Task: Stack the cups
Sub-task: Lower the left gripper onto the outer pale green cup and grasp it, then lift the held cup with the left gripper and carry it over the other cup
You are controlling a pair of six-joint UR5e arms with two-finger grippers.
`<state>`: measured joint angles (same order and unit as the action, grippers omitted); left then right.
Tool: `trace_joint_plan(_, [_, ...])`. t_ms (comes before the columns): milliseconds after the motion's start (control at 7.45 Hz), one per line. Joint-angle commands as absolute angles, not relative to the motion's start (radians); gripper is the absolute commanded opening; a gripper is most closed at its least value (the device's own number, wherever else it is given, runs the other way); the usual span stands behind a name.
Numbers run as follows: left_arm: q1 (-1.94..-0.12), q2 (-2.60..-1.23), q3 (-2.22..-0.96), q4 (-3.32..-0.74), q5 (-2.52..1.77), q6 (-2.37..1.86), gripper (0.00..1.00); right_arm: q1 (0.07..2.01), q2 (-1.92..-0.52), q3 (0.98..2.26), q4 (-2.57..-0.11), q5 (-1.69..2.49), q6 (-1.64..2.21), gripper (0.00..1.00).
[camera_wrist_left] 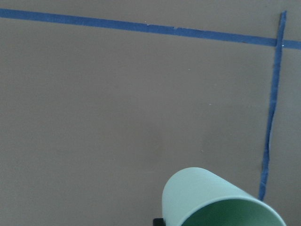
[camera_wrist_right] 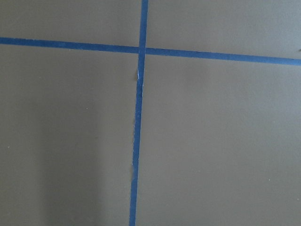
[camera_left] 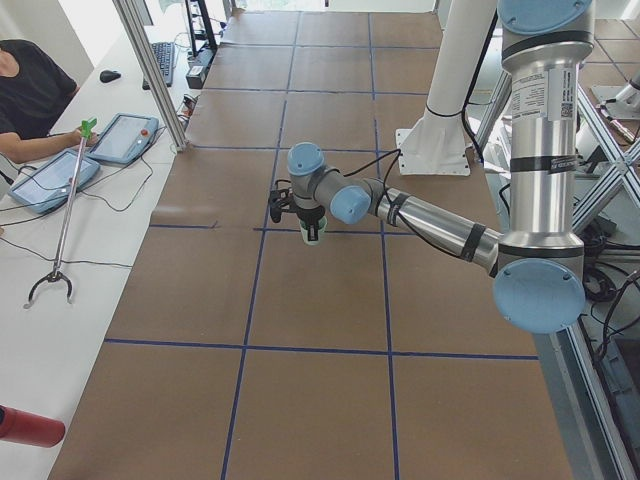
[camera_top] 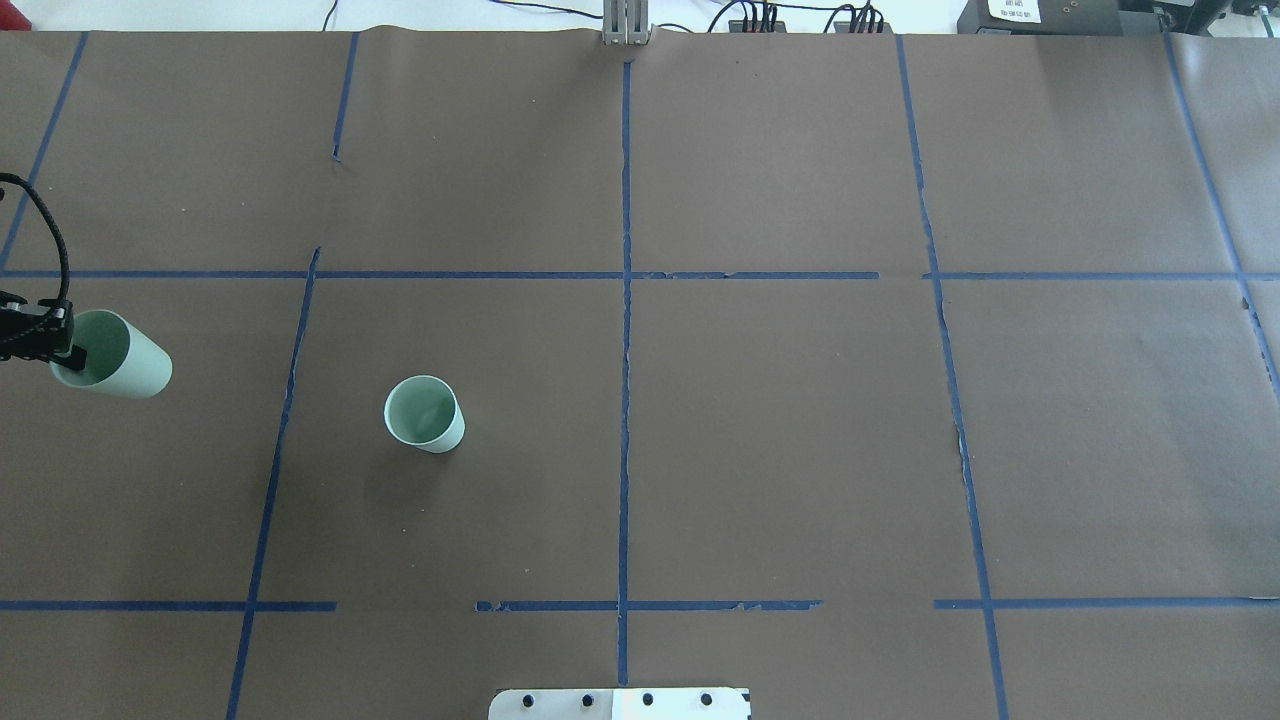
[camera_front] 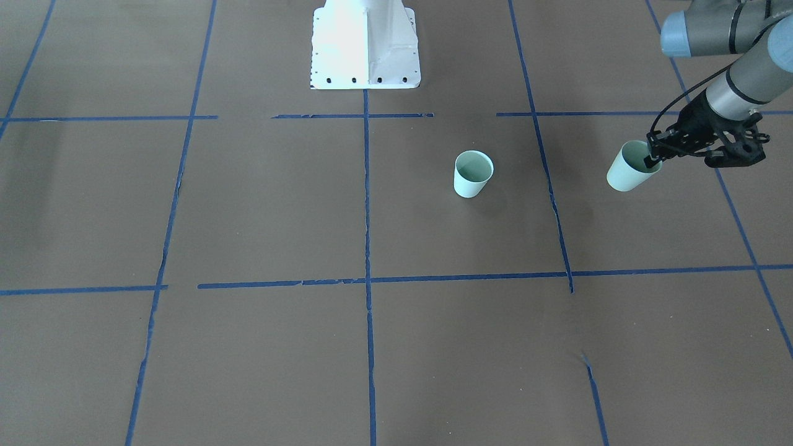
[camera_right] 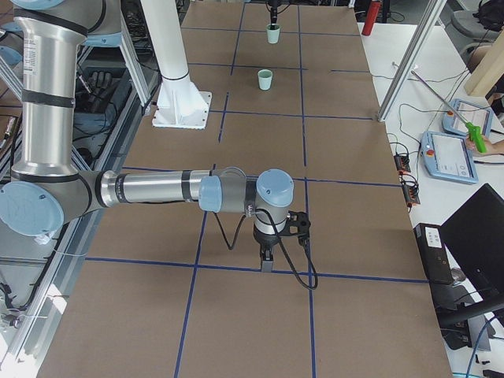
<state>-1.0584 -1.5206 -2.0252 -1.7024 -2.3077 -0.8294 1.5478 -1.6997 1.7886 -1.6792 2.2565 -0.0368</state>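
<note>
The left gripper [camera_front: 652,158] clamps the rim of one upright mint cup [camera_front: 627,172], well apart from the other cup [camera_front: 472,178]; I cannot tell the right gripper [camera_right: 266,263] state.

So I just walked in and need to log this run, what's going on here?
The left gripper is shut on the rim of one mint-green cup, holding it upright and apparently clear of the table. The second cup stands upright, apart from it, so nothing is stacked yet. The right gripper hangs over the table far from both.
</note>
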Motion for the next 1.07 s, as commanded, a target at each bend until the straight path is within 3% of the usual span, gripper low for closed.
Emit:
trace_joint_plan(0, [-1.051, -1.625, -2.094, -1.594, -2.315, -0.955, 0.00, 1.548, -1.700, 1.789, -1.678, 2.256, -0.037, 1.00])
trace_joint_plan(402, [-0.841, -1.814, -2.080, -1.586, -2.304, -1.335, 0.00, 1.548, -1.700, 1.789, -1.680, 2.256, -0.037, 1.00])
trace_joint_plan(939, [-0.762, -1.920, -1.999, -1.585, -2.287, -1.422, 0.00, 1.548, -1.700, 1.789, -1.678, 2.256, -0.037, 1.00])
